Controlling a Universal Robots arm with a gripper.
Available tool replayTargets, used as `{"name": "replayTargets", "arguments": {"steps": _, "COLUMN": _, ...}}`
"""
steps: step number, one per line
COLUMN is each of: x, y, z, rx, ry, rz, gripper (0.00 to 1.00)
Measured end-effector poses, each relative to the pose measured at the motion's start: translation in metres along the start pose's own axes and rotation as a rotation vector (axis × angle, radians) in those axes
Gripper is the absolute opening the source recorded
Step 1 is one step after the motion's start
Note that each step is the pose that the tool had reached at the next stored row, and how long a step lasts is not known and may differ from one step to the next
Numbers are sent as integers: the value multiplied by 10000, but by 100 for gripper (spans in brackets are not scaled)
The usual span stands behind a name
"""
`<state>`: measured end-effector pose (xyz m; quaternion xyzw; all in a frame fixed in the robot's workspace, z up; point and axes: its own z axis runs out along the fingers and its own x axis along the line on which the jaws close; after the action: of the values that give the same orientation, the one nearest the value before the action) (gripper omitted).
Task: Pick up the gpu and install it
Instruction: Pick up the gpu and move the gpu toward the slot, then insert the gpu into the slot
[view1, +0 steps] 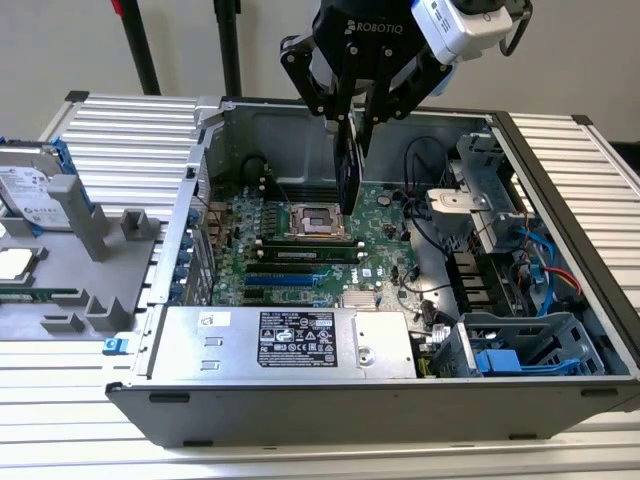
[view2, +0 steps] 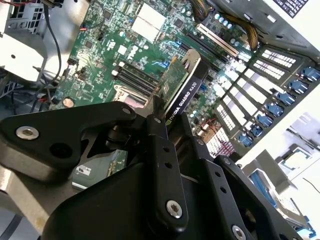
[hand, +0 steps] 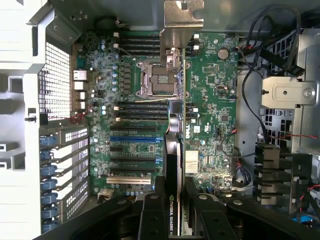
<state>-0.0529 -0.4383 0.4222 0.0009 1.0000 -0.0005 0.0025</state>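
The black metal gripper is clamped on the thin rectangular gpu, which has a green board face, a black cooler and a silver end bracket, above the green motherboard.

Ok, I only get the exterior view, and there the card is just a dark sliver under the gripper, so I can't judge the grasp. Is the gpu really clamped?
Observer: Yes. In the second wrist view the gripper is shut on the gpu, a finger on each face.
Operator: Which end hangs free?
Observer: The silver bracket, in the first wrist view, is at the end farthest from the gripper.
Operator: And which way does the board face?
Observer: In the second wrist view its green circuit face is on the processor socket side.
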Motion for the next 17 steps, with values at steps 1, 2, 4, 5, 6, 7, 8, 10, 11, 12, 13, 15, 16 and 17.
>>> {"name": "replayTargets", "arguments": {"steps": 1, "x": 0, "y": 0, "z": 0, "rx": 0, "ry": 0, "rz": 0, "gripper": 0}}
{"name": "replayTargets", "arguments": {"steps": 2, "x": 0, "y": 0, "z": 0, "rx": 0, "ry": 0, "rz": 0, "gripper": 0}}
{"name": "replayTargets", "arguments": {"steps": 4, "x": -1, "y": 0, "z": 0, "rx": 0, "ry": 0, "rz": 0, "gripper": 0}}
{"name": "replayTargets", "arguments": {"steps": 5, "x": -1, "y": 0, "z": 0, "rx": 0, "ry": 0, "rz": 0, "gripper": 0}}
{"name": "replayTargets", "arguments": {"steps": 6, "x": -1, "y": 0, "z": 0, "rx": 0, "ry": 0, "rz": 0, "gripper": 0}}
{"name": "replayTargets", "arguments": {"steps": 7, "x": -1, "y": 0, "z": 0, "rx": 0, "ry": 0, "rz": -1, "gripper": 0}}
{"name": "replayTargets", "arguments": {"steps": 8, "x": -1, "y": 0, "z": 0, "rx": 0, "ry": 0, "rz": -14, "gripper": 0}}
{"name": "replayTargets", "arguments": {"steps": 10, "x": -1, "y": 0, "z": 0, "rx": 0, "ry": 0, "rz": -65, "gripper": 0}}
{"name": "replayTargets", "arguments": {"steps": 11, "x": -1, "y": 0, "z": 0, "rx": 0, "ry": 0, "rz": -100, "gripper": 0}}
{"name": "replayTargets", "arguments": {"steps": 12, "x": -1, "y": 0, "z": 0, "rx": -2, "ry": -1, "rz": -148, "gripper": 0}}
{"name": "replayTargets", "arguments": {"steps": 13, "x": -1, "y": 0, "z": 0, "rx": -2, "ry": -1, "rz": -200, "gripper": 0}}
{"name": "replayTargets", "arguments": {"steps": 15, "x": -1, "y": 0, "z": 0, "rx": -2, "ry": 0, "rz": -329, "gripper": 0}}
{"name": "replayTargets", "arguments": {"steps": 16, "x": -1, "y": 0, "z": 0, "rx": -2, "ry": 0, "rz": -398, "gripper": 0}}
{"name": "replayTargets", "arguments": {"steps": 17, "x": -1, "y": 0, "z": 0, "rx": -3, "ry": -1, "rz": -466, "gripper": 0}}
